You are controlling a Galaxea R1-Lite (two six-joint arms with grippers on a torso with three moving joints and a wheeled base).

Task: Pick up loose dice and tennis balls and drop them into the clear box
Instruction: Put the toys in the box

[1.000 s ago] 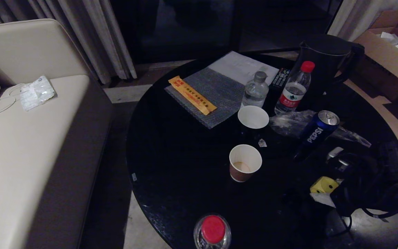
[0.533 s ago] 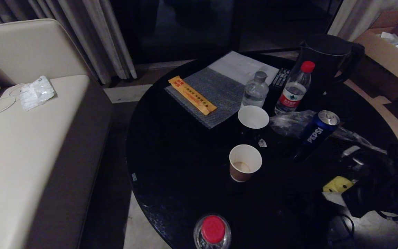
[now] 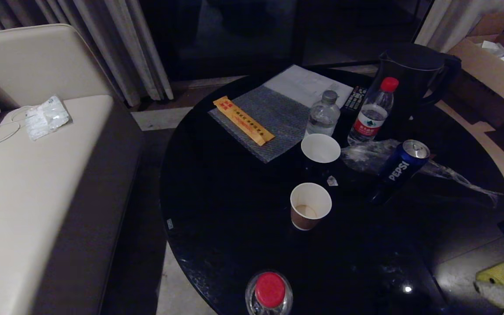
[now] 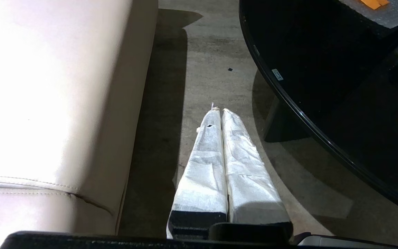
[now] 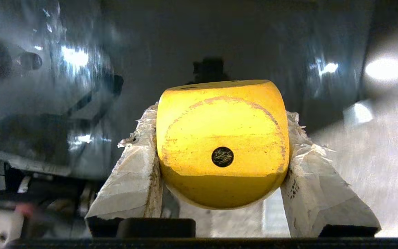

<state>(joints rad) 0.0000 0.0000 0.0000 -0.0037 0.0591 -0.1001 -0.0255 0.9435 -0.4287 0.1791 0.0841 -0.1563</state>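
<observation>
Round black table (image 3: 234,210) carries cups, bottles and a can. Left gripper (image 4: 219,112) hangs over the floor beside the sofa (image 4: 47,86), fingers pressed together, empty. Right gripper (image 5: 221,152) — partly spread — clamps the yellow die (image 5: 223,145) off the table's near right edge.

Glossy black table (image 3: 234,210) (perhaps glass)

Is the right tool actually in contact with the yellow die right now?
Touching. The right wrist view shows the yellow die wedged between both wrapped fingers of the right tool, each pressed against a side, no gap.
</observation>
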